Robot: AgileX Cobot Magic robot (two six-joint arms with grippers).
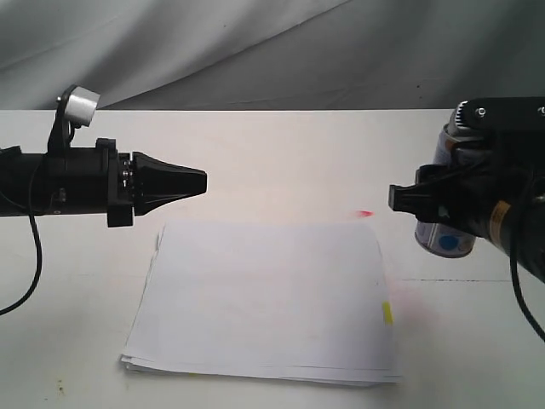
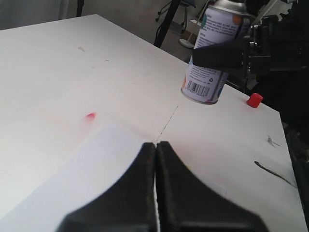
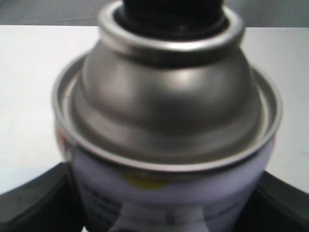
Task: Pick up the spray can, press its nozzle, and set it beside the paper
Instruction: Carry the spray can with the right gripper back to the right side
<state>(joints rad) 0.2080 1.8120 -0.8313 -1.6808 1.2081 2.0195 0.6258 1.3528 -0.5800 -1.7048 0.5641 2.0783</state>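
The spray can [image 1: 444, 239] hangs upright at the right, just above the table, with my right gripper [image 1: 407, 198] shut round its body. In the right wrist view its silver dome [image 3: 174, 96] fills the frame, the black nozzle [image 3: 173, 10] sits at the frame's edge, and a black finger [image 3: 29, 205] shows on each side of the label. The left wrist view shows the spray can [image 2: 208, 67] with a black finger [image 2: 219, 52] across it. The paper [image 1: 264, 294] lies in the middle, with a yellow mark [image 1: 387, 313] on its right edge. My left gripper [image 1: 200, 181] hovers shut and empty over the paper's far left corner.
A small red smear [image 1: 364, 213] marks the white table [image 1: 281, 153] just past the paper's far right corner. A red cap [image 2: 254, 99] lies on the table beyond the can. A grey cloth backdrop [image 1: 255, 51] hangs behind the table's far edge.
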